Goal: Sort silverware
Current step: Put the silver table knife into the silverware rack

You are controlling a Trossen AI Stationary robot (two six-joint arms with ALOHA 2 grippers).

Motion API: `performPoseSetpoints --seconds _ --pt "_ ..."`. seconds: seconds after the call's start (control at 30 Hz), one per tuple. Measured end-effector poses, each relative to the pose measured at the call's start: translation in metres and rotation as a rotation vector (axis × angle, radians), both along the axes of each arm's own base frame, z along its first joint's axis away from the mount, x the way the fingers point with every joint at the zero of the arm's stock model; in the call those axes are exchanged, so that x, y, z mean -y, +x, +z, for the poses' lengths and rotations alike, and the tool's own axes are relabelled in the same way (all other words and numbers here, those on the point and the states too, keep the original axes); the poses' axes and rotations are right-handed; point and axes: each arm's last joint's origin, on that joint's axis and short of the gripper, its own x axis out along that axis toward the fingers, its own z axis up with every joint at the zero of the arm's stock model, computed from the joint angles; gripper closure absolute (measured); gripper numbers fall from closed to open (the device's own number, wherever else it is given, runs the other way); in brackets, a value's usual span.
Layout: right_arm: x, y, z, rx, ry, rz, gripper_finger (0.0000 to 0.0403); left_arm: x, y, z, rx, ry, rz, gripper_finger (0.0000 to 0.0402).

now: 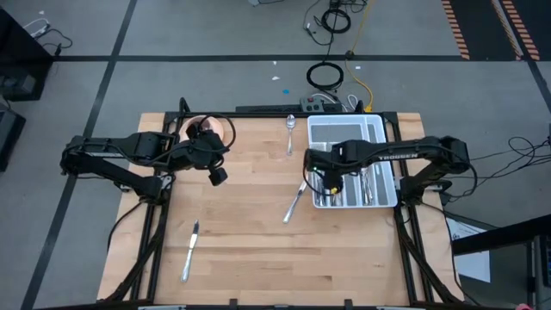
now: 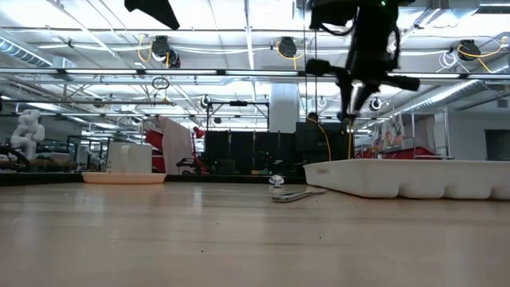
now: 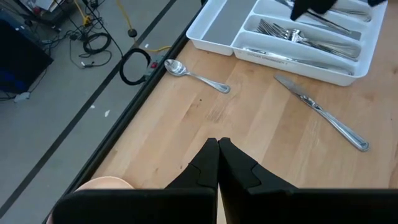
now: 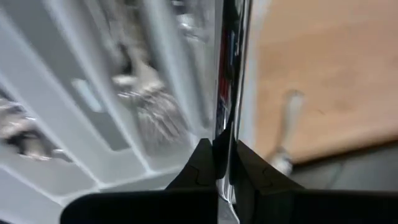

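The white tray (image 1: 349, 129) stands at the table's far right, with forks (image 3: 298, 34) and other silverware in its compartments. My right gripper (image 1: 331, 182) hangs over the tray's left side, shut on one slim shiny piece of silverware (image 4: 227, 74). A spoon (image 1: 291, 129) lies flat near the far edge. One knife (image 1: 295, 202) lies just left of the tray, another (image 1: 189, 250) at the near left. My left gripper (image 1: 219, 176) hovers shut and empty beside the pink saucer (image 1: 211, 129). My right gripper pinches the slim piece of silverware (image 4: 225, 124) between its two fingers. The piece is seen edge-on and runs on past the fingertips along their line. The fingers slant steeply down from above. The piece is lifted clear over the tray's left wall (image 4: 249, 93). Which kind of piece it is I cannot tell.
The pink saucer sits at the far left corner, close under my left arm. Bare wood stretches across the table's middle and near side. Cables and a power strip (image 1: 327, 103) lie on the floor beyond the far edge.
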Motion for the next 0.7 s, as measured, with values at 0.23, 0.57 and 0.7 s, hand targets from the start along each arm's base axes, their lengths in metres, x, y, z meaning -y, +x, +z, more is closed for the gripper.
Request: performPoseSetpoints --seconds 0.23,0.57,0.7 --pt "-0.007 -0.01 -0.028 -0.068 0.012 0.033 0.0403 0.0 0.0 0.0 0.012 -0.015 0.016 0.0397" --pt "-0.018 -0.007 -0.049 -0.057 0.108 0.15 0.0402 -0.001 0.0 0.0 0.014 -0.001 0.03 0.0397" --pt "-0.017 -0.002 -0.058 -0.073 0.096 0.161 0.0402 -0.001 0.0 0.0 0.016 0.001 0.032 0.0397"
